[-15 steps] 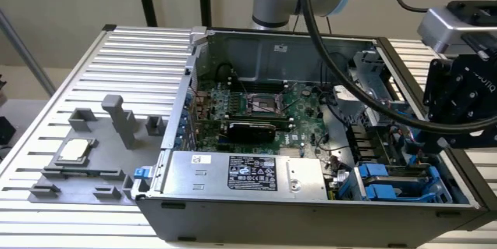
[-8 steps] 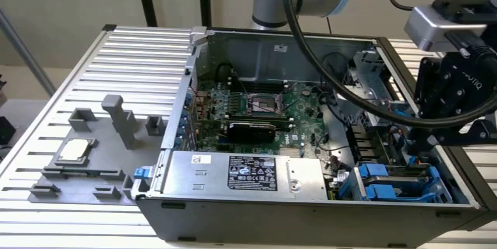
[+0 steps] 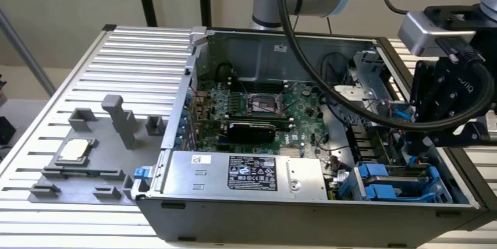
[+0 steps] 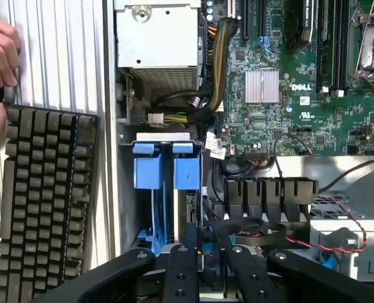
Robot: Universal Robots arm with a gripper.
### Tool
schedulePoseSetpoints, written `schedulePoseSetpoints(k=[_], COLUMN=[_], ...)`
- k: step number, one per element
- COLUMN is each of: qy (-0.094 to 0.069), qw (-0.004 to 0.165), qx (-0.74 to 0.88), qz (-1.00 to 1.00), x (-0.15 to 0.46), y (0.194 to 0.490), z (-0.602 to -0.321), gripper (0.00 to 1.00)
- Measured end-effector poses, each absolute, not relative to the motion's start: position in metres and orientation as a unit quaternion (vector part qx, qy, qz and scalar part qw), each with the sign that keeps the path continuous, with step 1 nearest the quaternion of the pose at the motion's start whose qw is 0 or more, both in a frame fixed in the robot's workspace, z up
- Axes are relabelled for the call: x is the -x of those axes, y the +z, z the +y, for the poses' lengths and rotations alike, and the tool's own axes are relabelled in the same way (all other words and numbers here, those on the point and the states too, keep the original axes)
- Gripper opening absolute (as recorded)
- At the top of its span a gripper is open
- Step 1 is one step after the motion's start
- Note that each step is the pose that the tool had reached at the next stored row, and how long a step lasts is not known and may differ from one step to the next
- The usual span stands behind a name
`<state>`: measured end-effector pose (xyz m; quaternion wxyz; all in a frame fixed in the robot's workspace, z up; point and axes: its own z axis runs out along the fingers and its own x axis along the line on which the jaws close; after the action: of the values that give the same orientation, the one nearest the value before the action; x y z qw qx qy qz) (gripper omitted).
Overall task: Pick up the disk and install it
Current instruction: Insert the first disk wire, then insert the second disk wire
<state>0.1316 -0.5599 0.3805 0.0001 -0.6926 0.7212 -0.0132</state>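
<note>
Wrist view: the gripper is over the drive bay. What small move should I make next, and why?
Probably a short, slow shift toward the disk. Its blue carrier rails stand in the bay just off the gripper, not centred under it, and a fan sits close beside.

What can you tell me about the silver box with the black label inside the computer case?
The silver box is a rectangular bare-metal unit lying flat along the near wall of the open computer case. A black printed label and a small white sticker sit on its top. The motherboard lies just behind it.
</note>
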Motion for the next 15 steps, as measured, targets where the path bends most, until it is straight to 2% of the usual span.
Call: schedulePoseSetpoints(k=[12, 13, 15], qy=[-0.016, -0.016, -0.017], qw=[-0.001, -0.001, -0.002], qx=[0.693, 0.693, 0.693], qz=[0.721, 0.721, 0.721], x=[-0.132, -0.132, -0.131], y=[0.368, 0.368, 0.367], z=[-0.557, -0.557, -0.556], gripper=[1.0, 0.0, 0.0])
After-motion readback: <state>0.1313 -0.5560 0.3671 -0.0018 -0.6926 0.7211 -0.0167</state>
